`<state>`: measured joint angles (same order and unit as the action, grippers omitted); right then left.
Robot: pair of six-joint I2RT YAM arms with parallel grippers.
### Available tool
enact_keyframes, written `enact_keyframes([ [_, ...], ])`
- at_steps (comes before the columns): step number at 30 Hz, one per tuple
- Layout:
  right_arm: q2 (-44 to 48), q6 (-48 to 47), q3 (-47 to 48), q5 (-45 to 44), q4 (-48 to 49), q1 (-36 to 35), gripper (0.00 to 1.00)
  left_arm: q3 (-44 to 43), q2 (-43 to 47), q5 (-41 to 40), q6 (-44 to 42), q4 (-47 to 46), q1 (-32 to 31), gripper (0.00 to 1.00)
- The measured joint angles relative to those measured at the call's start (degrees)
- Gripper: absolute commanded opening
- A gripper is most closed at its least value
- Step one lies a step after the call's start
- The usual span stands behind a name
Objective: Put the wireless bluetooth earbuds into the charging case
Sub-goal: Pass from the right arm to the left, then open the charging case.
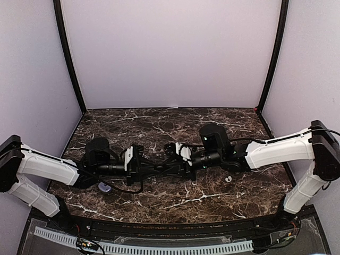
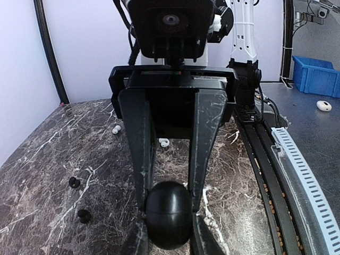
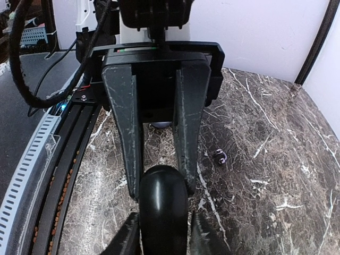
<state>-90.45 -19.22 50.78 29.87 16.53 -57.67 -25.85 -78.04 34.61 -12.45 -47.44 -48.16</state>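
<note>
While the left gripper (image 2: 169,204) clenches its jaws on the glossy black oval plastic charging case (image 2: 169,218), the right gripper (image 3: 162,188) flanks it too; whether it truly grips, I cannot tell. Beyond, tiny glossy white earbuds (image 2: 116,129) and small black earbuds (image 2: 74,182) lie loose on the dark veined marble tabletop (image 2: 48,154), apart from the case. They are likely light, hard and slippery, so pinch each across its body. Open marble runs on to the black corner posts (image 1: 69,64) and the pale back wall (image 1: 170,53)

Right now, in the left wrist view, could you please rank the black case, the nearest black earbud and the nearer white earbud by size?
1. black case: largest, though closest to the camera.
2-3. black earbud and white earbud: alike, too tiny to rank.
</note>
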Motion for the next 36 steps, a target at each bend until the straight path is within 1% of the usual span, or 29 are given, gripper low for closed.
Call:
enact_keyframes([
  [2,0.0,-0.13,0.0,-0.22,0.24,-0.07,0.5,0.0,0.0,0.02,-0.02,-0.04,-0.02,0.15],
  [4,0.02,0.09,0.0,-0.59,0.31,-0.11,0.54,0.0,0.0,0.07,-0.02,-0.13,-0.02,0.14],
  [5,0.04,0.17,-0.02,-0.83,0.33,-0.11,0.54,0.0,0.0,0.17,-0.04,-0.28,-0.02,0.13],
  [11,1.2,0.31,-0.66,-2.51,0.61,-0.07,0.53,0.2,0.0,1.84,-0.46,-0.7,-0.02,0.09],
  [18,2.73,0.35,-1.44,-2.99,0.09,0.22,0.49,0.22,0.0,3.19,-1.38,-0.57,0.0,0.07],
  [24,5.35,0.72,-3.15,-3.52,0.26,1.57,0.49,0.22,0.07,4.07,-2.29,1.09,0.04,0.07],
  [30,6.45,1.11,-4.02,-4.44,0.5,3.02,0.49,0.22,0.07,4.85,-2.4,1.42,0.07,0.07],
  [36,7.13,1.14,-5.2,-4.26,1.01,3.52,0.52,0.85,0.07,4.04,-1.01,0.33,-0.02,0.07],
])
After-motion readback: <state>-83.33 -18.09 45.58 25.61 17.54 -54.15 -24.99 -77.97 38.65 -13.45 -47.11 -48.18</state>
